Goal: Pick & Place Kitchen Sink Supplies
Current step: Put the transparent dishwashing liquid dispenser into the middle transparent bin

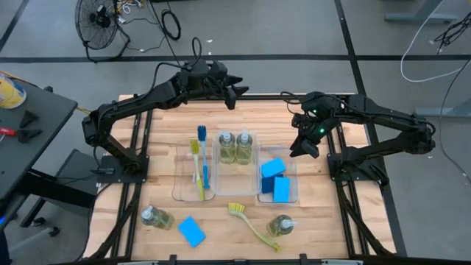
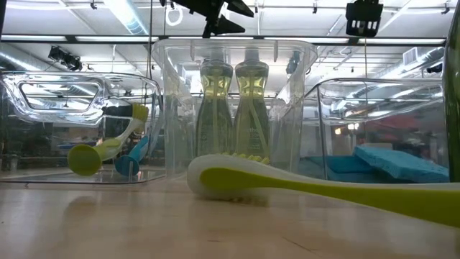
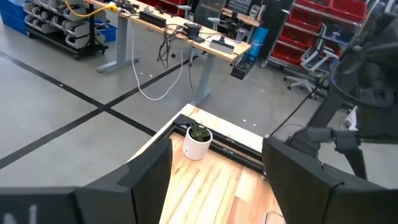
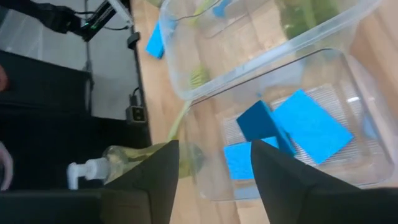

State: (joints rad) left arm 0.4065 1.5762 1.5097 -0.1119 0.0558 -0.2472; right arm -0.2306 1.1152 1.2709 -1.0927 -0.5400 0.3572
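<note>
Nearest the front edge of the wooden table (image 1: 243, 118) lie four loose items. From left to right they are a soap bottle (image 1: 157, 217) standing upright, a blue sponge (image 1: 192, 231), a yellow-green dish brush (image 1: 252, 223) lying diagonally, and a second soap bottle (image 1: 281, 224) standing upright, touching the brush's handle end.

Behind them, three clear trays stand in a row. The left tray (image 1: 179, 193) holds a yellow-green brush (image 1: 196, 166) and a blue brush (image 1: 203, 154), side by side. The middle tray (image 1: 237, 168) holds two soap bottles (image 1: 227, 146) standing upright next to each other. The right tray (image 1: 293, 193) holds three blue sponges (image 1: 273, 168), one of them tilted up on edge.

The right gripper (image 1: 305, 150) hangs above the far right side of the sponge tray. Its fingers (image 4: 280, 180) stand apart with nothing between them.

Farthest back, the left gripper (image 1: 234, 95) is raised over the table's far edge. Its fingers (image 3: 149, 171) stand wide apart and hold nothing. A small white pot with a green plant (image 3: 198, 141) sits at a far corner of the table.
</note>
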